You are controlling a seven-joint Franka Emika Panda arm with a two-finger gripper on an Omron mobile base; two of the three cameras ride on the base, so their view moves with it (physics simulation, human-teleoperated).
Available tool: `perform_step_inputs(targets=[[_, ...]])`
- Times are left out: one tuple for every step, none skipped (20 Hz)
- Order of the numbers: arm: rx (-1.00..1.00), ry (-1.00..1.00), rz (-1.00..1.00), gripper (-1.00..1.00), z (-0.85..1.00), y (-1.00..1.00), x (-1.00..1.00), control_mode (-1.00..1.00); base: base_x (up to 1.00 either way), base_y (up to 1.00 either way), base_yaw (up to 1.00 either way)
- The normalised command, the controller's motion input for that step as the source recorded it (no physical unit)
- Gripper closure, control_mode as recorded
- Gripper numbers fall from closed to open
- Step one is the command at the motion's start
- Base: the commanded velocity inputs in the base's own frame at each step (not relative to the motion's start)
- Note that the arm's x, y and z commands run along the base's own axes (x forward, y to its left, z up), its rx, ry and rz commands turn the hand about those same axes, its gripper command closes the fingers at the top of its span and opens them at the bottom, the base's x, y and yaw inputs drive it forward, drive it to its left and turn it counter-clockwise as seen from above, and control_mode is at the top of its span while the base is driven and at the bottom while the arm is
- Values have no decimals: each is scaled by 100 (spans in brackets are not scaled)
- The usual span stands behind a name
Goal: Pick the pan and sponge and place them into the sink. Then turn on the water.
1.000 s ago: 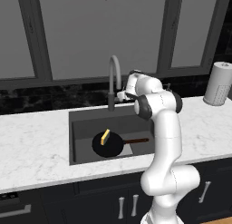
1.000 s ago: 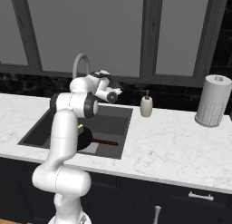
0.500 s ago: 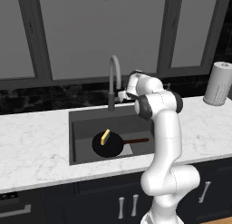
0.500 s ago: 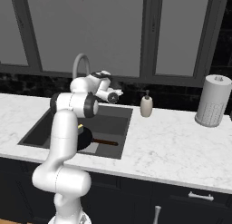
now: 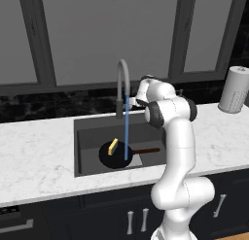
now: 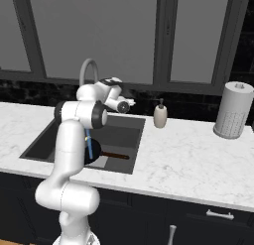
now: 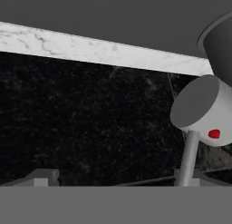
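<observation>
While water (image 5: 127, 129) falls onto pan (image 5: 115, 155) in sink (image 5: 90, 137), white marble counter (image 5: 34, 156), gripper state unclear

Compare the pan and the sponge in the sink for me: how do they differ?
The pan is round and black with a slim reddish-brown handle; the sponge is a small yellow block. The pan lies flat on the bottom of the sink, while the sponge leans tilted in the pan. The water lands on the pan, beside the sponge. Both are inside the sink.

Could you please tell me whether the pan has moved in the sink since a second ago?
No. The pan lies at the same spot on the sink bottom, below the faucet.
</observation>
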Motion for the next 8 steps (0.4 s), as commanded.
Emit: perform_step_inputs(targets=[[4,5,0,-100,40,-100,-18,-100,0,0,0],[4,4,0,-100,41,-100,-23,-100,0,0,0],[4,3,0,-100,48,-88,-31,-100,0,0,0],[3,3,0,-100,51,-84,-39,-100,0,0,0],[3,4,0,-100,53,-84,-44,-100,0,0,0],[2,1,0,-100,53,-86,-51,-100,0,0,0],[3,0,0,-100,51,-91,-56,-100,0,0,0],[3,0,0,-100,49,-96,-60,-100,0,0,0]])
